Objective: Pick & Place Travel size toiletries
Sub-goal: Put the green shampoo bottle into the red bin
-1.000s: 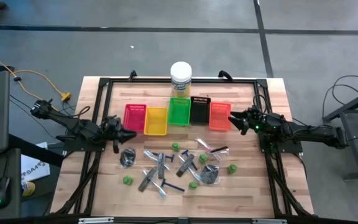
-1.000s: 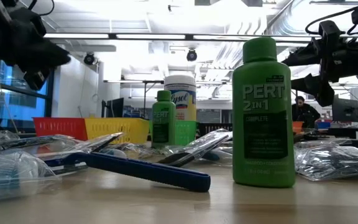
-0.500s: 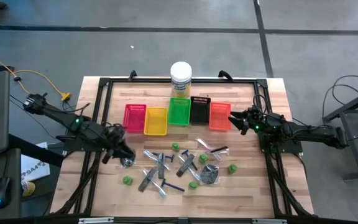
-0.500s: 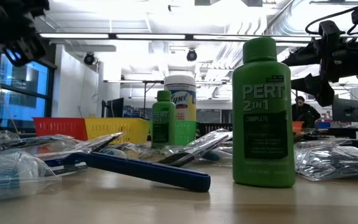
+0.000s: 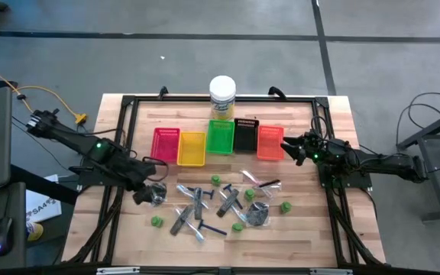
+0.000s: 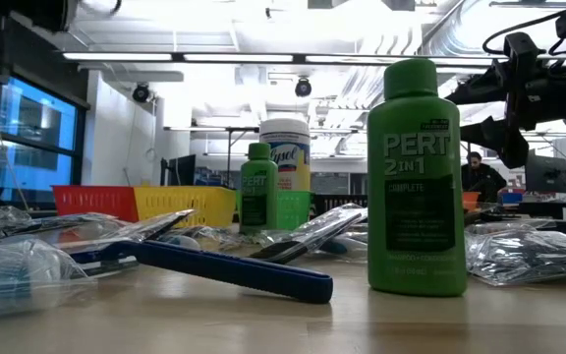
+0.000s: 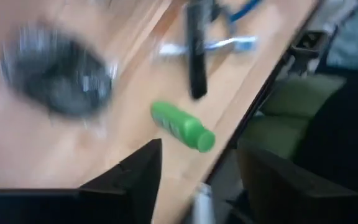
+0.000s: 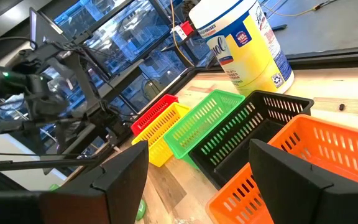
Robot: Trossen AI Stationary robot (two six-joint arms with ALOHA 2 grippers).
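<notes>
Here, dark shiny round bundle (image 5: 156,193), crinkly wrap, left end effector (image 5: 145,192) spread wide above it.

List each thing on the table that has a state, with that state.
Left gripper: open, over the dark shiny bundle.
Right gripper: open, beside the orange tray.
Large green bottle: upright, cap on.
Small green bottle: lying on its side.
Yellow jar: upright, white lid on.
Blue razor: lying flat.

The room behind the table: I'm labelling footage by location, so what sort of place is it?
Probably a lab or workshop: bare concrete floor, ceiling strip lights, and a person at a screen in the background.
</notes>
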